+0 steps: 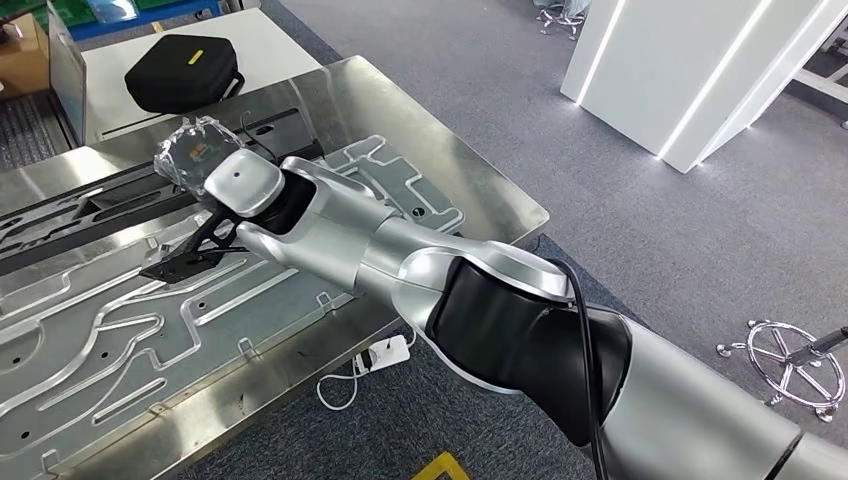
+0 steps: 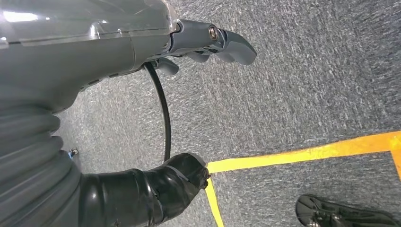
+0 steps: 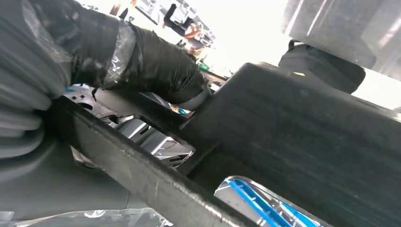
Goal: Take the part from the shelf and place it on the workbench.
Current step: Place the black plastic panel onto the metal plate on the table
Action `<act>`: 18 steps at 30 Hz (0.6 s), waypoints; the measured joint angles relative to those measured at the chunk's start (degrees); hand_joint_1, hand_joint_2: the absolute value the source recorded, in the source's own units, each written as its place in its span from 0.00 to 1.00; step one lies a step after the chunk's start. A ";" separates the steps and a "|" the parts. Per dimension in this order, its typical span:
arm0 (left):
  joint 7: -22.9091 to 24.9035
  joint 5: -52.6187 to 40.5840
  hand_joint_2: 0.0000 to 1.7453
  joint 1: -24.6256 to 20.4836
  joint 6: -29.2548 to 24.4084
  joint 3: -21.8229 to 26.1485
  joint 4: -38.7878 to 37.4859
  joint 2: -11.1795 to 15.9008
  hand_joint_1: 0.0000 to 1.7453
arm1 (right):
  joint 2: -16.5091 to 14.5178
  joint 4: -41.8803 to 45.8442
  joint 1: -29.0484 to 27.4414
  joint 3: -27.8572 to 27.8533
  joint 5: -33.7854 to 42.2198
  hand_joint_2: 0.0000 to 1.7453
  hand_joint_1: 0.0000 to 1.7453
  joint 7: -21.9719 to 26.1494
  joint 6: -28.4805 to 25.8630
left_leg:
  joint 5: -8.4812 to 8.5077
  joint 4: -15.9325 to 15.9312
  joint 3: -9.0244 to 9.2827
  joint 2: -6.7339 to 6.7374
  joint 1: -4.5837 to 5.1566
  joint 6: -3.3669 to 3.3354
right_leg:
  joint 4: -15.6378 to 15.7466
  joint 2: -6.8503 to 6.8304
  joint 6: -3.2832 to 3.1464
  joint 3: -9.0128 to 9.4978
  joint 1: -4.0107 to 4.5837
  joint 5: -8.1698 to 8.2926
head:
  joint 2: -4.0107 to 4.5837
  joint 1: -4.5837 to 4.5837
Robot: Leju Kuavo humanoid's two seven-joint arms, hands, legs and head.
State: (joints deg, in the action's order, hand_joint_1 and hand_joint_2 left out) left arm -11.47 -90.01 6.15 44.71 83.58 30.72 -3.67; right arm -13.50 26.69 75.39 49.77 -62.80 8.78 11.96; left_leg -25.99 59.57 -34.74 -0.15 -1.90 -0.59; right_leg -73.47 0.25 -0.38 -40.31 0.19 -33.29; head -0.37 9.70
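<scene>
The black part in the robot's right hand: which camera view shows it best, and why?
The head view: it shows the black part under the right hand, over the metal workbench. The right wrist view shows it too close, as dark bars. The left wrist view shows carpet and yellow tape.

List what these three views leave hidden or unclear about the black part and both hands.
- Right hand, head view: the plastic wrap and wrist cover hide its fingers.
- Black part, head view: the arm covers part of it; contact with the workbench is unclear.
- Black part, right wrist view: cut off by the picture's edges, so its full shape is unknown.
- Left hand, left wrist view: its nearest finger hides part of the others.
</scene>
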 joint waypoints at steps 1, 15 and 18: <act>0.00 0.00 1.00 0.00 0.07 0.08 0.17 -0.07 0.00 | 0.07 -0.10 -0.29 0.00 0.08 1.00 1.00 0.04 -0.05 | -0.23 0.00 0.24 -0.03 0.02 -0.05 | -2.39 -0.01 0.08 -1.77 -0.15 -0.15 | 0.00 0.00; -0.37 0.00 1.00 0.23 3.57 0.50 5.04 -2.34 0.00 | 0.33 -0.73 -4.86 0.00 0.60 1.00 1.00 1.05 -2.93 | -6.84 10.25 -2.91 0.08 0.05 2.22 | 16.23 -0.23 -2.93 6.84 0.18 8.25 | -0.01 0.01; -0.40 0.00 1.00 0.48 4.34 0.50 6.96 -3.09 0.00 | 0.26 -0.92 -7.12 0.01 0.92 1.00 1.00 1.27 -3.33 | -4.76 12.66 -5.84 0.11 -0.02 2.65 | 15.84 -0.21 -2.78 8.06 0.16 7.05 | 0.00 0.01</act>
State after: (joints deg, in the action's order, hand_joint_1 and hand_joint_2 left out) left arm -11.87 -90.01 6.63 49.05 84.08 37.67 -6.76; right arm -13.24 25.77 68.27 49.78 -61.88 10.05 8.63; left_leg -30.75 72.23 -40.57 -0.04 -1.92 2.06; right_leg -57.63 0.04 -3.16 -32.25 0.35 -26.24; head -0.37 9.71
